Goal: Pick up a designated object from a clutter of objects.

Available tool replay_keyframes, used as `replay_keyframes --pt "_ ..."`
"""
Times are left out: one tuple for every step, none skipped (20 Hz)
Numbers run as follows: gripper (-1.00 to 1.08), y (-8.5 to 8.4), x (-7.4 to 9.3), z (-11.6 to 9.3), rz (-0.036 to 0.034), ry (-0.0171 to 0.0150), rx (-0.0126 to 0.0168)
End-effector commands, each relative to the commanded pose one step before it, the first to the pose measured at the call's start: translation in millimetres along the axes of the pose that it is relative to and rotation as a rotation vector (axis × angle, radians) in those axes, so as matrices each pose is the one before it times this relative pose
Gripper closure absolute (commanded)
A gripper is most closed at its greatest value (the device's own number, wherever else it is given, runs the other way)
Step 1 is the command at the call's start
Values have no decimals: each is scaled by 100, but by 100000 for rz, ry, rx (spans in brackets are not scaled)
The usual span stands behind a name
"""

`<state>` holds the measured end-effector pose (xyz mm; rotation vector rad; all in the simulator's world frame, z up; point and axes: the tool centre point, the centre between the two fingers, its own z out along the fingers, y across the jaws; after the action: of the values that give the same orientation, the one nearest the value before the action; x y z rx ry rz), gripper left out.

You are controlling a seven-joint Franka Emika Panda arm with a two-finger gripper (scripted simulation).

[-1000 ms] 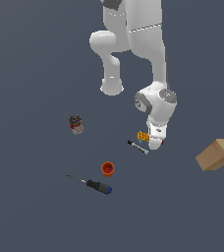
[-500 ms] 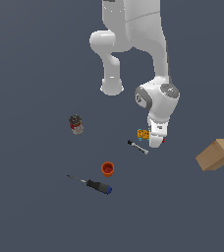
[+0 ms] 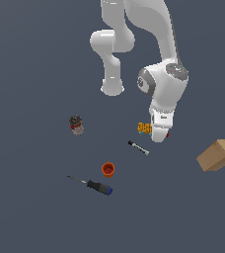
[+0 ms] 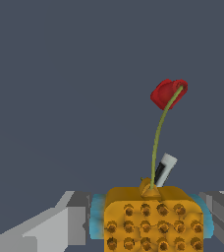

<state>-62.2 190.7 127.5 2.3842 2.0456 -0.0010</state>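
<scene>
Studded toy block [image 4: 152, 219] looks smooth plastic; tan box [image 3: 218, 154] looks matt wood.

The small orange-yellow studded toy block [image 3: 144, 128] [image 4: 153, 219], teal knobs showing at its sides, is sitting between the hand's fingers [image 4: 45, 229], near the marker [image 3: 138, 147].

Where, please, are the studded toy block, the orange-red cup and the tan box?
studded toy block [image 4: 153, 219], wrist view, studded top face.
orange-red cup [image 3: 108, 169], exterior view, rim.
tan box [image 3: 219, 155], exterior view, side face.

1 red bud-like piece [image 4: 169, 93] on a thin green stem [image 4: 157, 142], possibly a flower, against plain slate-grey floor [image 3: 30, 207].
</scene>
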Motion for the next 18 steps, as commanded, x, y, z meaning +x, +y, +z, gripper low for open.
replay_keyframes --pt "108 560 -349 -2658 -119 203 43" --pt "108 234 -140 -1037 -26 56 31" --pt "108 235 -141 -1028 0 0 0" --pt "108 233 -138 -1023 -30 71 34" --pt "108 234 -139 -1018 -24 59 26" --pt "108 235 -138 -1010 0 0 0" --pt "108 236 -140 -1010 -15 43 16" --pt "108 238 -138 -1004 0 0 0" --pt "108 239 -139 -1002 0 0 0" --pt "108 242 -148 -1007 -14 65 19" --pt "108 244 -141 -999 0 0 0" --pt "108 247 -141 -999 0 0 0" --pt "108 250 -142 -998 0 0 0" --pt "108 258 -155 -1001 49 -41 -26" --pt "108 257 -143 -998 0 0 0" --pt "108 262 -143 -998 0 0 0" --pt "108 265 -150 -968 64 -67 -32" --pt "108 250 -131 -917 0 0 0"
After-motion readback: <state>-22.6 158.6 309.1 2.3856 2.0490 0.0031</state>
